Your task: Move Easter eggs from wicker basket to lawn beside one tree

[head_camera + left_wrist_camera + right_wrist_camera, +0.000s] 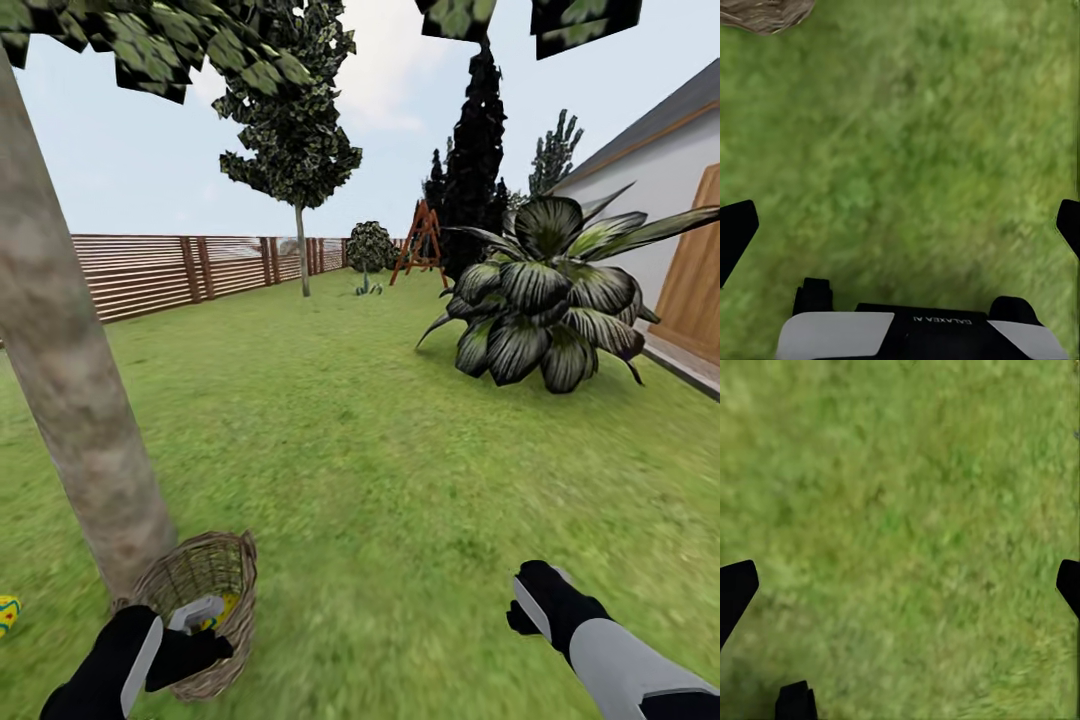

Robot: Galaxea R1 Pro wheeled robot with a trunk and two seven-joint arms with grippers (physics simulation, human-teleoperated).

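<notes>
The wicker basket stands on the lawn at the foot of the thick grey-brown tree. A bit of a yellow Easter egg peeks out inside the basket. Another egg lies on the grass left of the trunk, cut off by the picture's edge. My left gripper hovers at the basket's near rim, open and empty, facing grass, with the basket's edge in a corner of the left wrist view. My right gripper is open over bare grass, and its arm is low on the right.
A big striped-leaf shrub grows to the right, before the white house. A slatted wooden fence runs along the back left. A thin-trunked tree, a black conifer and an orange frame stand far off.
</notes>
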